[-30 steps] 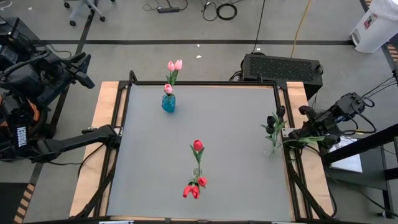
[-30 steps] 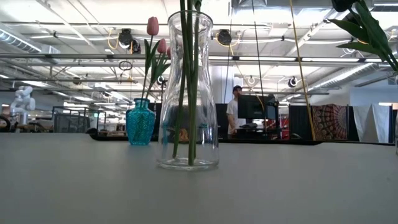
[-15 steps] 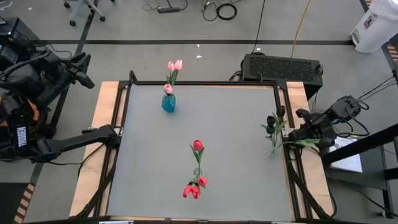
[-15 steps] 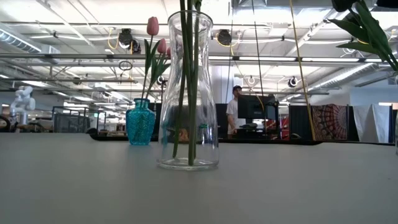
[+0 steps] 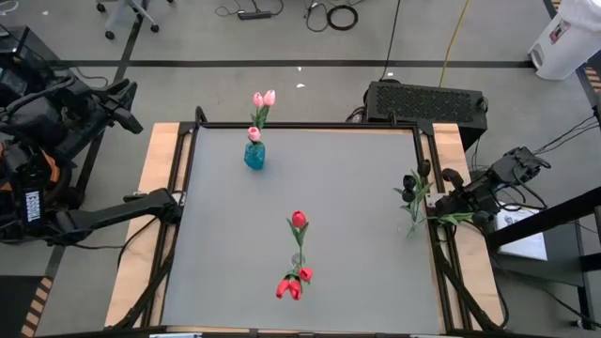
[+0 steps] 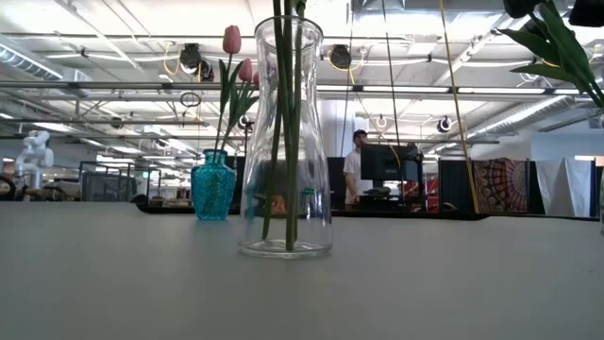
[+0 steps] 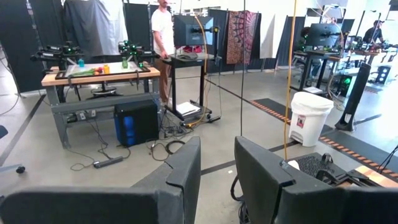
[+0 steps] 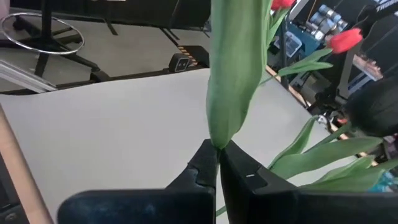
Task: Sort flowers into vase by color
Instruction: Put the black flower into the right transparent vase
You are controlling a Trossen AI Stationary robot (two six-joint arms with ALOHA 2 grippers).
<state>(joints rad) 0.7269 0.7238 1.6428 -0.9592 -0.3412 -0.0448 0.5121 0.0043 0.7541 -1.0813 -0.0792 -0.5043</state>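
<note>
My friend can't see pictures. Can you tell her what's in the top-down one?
On a grey table, the right end effector at the right edge is shut on a green stem beside black tulips. Pink tulips stand in a blue vase at the back, red tulips in a clear vase at the front.

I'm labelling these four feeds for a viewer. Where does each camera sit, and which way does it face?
High: overhead, straight down on the table; both arms show.
Low: table height, level past the clear vase; no arm visible.
Left wrist: past the left gripper, into the room.
Right wrist: right gripper pinching a green leaf.
Shared: high and low both show the blue vase.
</note>
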